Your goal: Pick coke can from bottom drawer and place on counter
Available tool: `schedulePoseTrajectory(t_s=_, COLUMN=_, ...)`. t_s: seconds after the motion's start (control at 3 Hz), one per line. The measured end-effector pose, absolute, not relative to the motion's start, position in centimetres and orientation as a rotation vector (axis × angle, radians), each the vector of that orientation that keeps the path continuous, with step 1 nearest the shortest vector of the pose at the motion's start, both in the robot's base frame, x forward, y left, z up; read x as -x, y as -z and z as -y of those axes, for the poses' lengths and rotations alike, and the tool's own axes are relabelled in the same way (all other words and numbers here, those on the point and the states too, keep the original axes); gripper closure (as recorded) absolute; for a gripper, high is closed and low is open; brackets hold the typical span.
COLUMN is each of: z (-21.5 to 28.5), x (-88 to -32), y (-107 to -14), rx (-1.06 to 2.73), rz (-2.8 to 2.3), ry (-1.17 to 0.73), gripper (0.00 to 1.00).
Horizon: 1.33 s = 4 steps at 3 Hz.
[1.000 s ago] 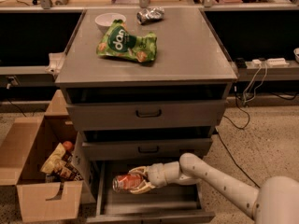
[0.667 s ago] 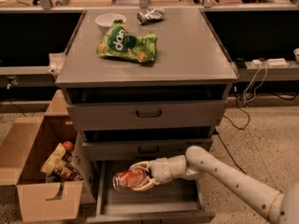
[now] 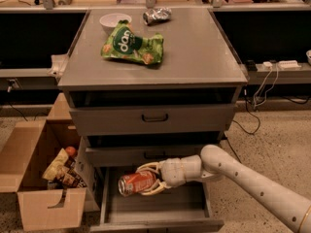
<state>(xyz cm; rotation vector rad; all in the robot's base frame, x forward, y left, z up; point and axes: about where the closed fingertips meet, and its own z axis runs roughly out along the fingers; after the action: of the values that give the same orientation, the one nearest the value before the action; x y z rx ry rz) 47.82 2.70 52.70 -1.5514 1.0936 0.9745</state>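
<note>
Red-orange coke can: held sideways above the open bottom drawer, higher than a second earlier.
Gripper: jaws clamped around the can; I saw its arm raised higher than before.

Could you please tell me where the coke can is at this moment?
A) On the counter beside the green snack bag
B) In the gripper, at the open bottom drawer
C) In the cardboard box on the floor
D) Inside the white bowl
B: the coke can lies on its side, clasped by the gripper, just above the open bottom drawer, well below the counter.
</note>
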Motion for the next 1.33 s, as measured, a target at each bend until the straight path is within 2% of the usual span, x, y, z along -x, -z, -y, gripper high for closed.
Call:
schedulePoseTrajectory(t_s=0.33, z=-1.7, x=-48.3, y=-54.6, rx=1.521, rz=-1.073, ry=-0.971, gripper=1.00)
schedulePoseTrajectory(t_s=1.0, z=3.5, x=-50.0, y=-68.1, rx=1.482, rz=-1.021, ry=-0.882, gripper=1.00)
schedulePoseTrajectory(t_s=1.33, z=5.7, x=-50.5, y=-74.2, rx=1.506, rz=-1.012, ry=-0.776, gripper=1.00)
